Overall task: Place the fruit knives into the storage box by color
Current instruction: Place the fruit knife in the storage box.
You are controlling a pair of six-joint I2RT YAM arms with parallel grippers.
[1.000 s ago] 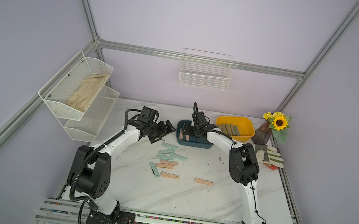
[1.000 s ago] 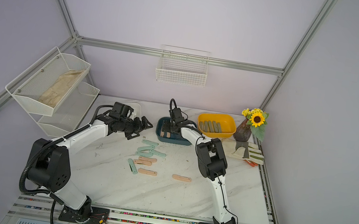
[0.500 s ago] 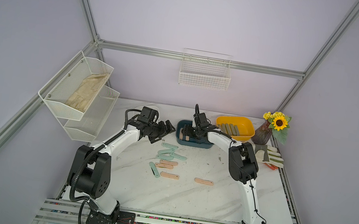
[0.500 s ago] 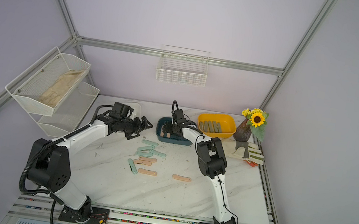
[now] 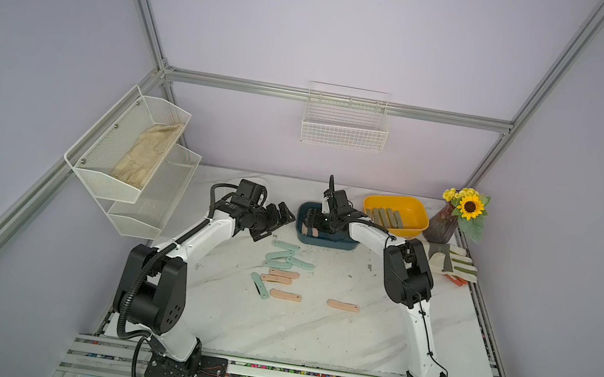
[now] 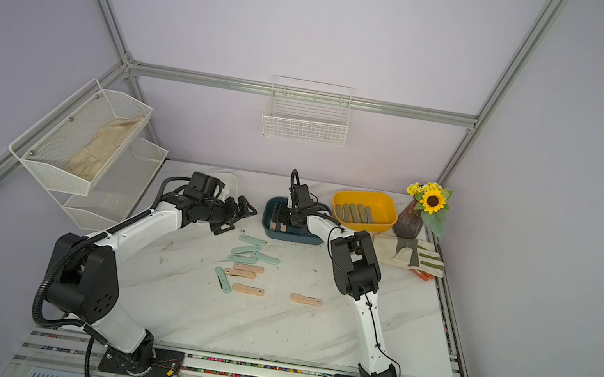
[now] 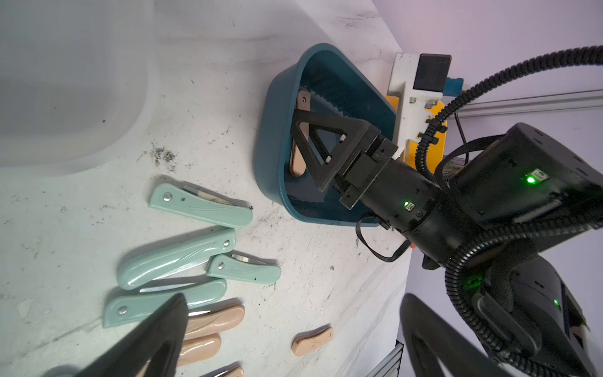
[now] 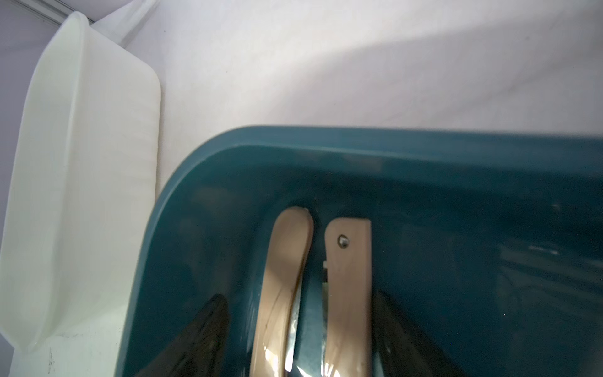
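My right gripper reaches down into the blue storage box and stands open. Two peach-pink fruit knives lie side by side between its fingers, with a gap beside one finger. In both top views that gripper sits at the box's left end. My left gripper hovers open and holds nothing, just left of the blue box and above several mint green knives. Peach knives lie on the table nearer the front. Olive knives fill the yellow box.
A white box stands behind my left arm. A striped work glove and a vase of sunflowers sit at the back right. White wire shelves hang on the left wall, a wire basket on the back wall.
The right arm's elbow has edged slightly left while its gripper stays in the blue box. The left arm has not moved.
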